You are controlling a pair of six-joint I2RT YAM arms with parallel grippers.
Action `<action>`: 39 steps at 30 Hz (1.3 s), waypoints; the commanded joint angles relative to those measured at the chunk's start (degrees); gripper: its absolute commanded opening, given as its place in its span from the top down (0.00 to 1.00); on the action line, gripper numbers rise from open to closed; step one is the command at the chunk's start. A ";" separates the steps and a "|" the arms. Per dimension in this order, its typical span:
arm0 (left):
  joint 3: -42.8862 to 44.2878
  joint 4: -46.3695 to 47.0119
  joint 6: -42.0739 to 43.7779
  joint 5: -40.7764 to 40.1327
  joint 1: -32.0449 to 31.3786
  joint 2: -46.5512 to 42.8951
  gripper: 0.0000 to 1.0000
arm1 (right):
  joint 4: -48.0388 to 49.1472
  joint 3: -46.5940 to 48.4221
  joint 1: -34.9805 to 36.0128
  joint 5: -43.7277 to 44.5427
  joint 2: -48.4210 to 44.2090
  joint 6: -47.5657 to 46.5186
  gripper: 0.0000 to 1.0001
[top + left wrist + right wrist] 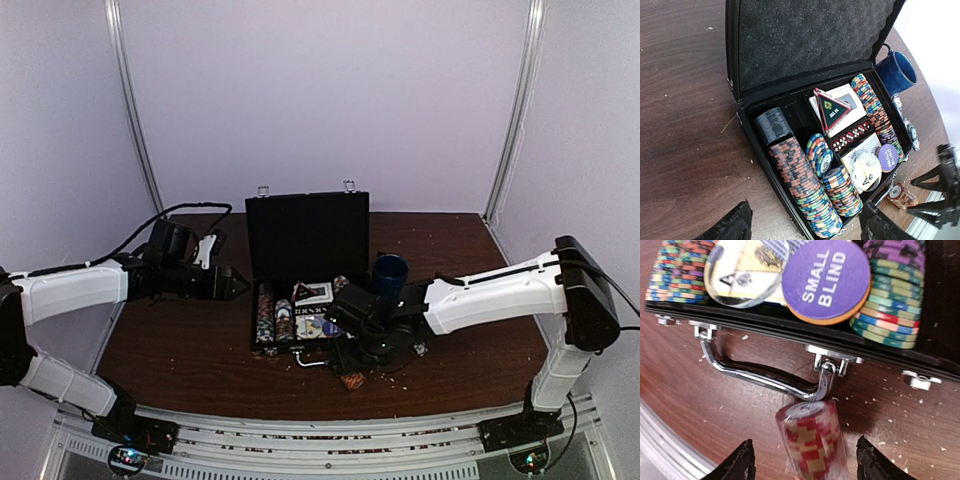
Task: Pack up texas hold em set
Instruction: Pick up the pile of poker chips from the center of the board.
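- The black briefcase (307, 235) sits open in the middle of the brown counter (180, 350). Its lid stands upright on the far side, and its silver handle (765, 372) faces the near edge.
- Inside, a long row of striped chips (802, 192) runs along the left wall, with a short stack of black chips (772, 125) at its far end. Another row (877, 112) lines the right wall.
- Between the rows lie a white card deck (847, 95) under a green triangular marker (832, 109), a strip of red dice (850, 136), a clear round disc (865, 170) and a purple "SMALL BLIND" button (825, 277).
- A stack of red-and-cream chips (812, 440) lies on its side on the counter, outside the case. It is just beside the handle, between the case and the near edge.
- The right pincer (807, 462) hangs over that stack with its fingers spread wide, one on each side and neither touching it.
- The left pincer (240, 283) hovers off the case's left side, close to it. It is open and holds nothing.
- A dark blue cup (390, 272) stands just beside the case's right wall.
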 commanded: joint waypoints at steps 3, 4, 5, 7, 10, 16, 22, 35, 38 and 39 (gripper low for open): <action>-0.22 2.25 -0.04 0.24 -0.18 -0.85 0.23 | -2.40 4.15 0.80 2.38 4.18 0.40 0.32; -0.24 2.13 0.05 0.32 -0.14 -0.80 0.23 | -3.07 4.28 0.82 3.00 4.45 0.12 0.32; -0.17 2.06 0.27 0.43 -0.14 -0.72 0.23 | -3.36 4.21 0.84 3.29 4.60 -0.18 0.32; -0.03 2.02 0.71 0.59 -0.19 -0.46 0.23 | -3.45 3.98 0.88 3.23 5.25 -0.66 0.34; 0.43 1.85 1.32 1.05 -0.17 0.11 0.23 | -3.49 4.27 0.95 2.50 6.92 -0.87 0.39; 0.80 1.52 2.18 1.47 -0.19 0.43 0.23 | -3.78 5.12 1.33 2.53 8.32 -0.32 0.47; 1.17 1.49 2.55 1.86 -0.19 1.07 0.23 | -4.79 5.26 1.50 2.85 9.02 0.12 0.58; 1.15 2.08 2.84 2.59 -0.13 1.76 0.23 | -9.93 7.85 1.50 3.55 4.27 2.56 0.67; 1.63 2.95 3.03 3.72 -0.16 2.49 0.23 | -11.43 9.25 1.55 3.68 2.22 3.58 0.68; 1.79 3.26 2.97 4.24 -0.20 3.00 0.23 | -11.84 9.70 1.53 3.88 1.59 3.95 0.68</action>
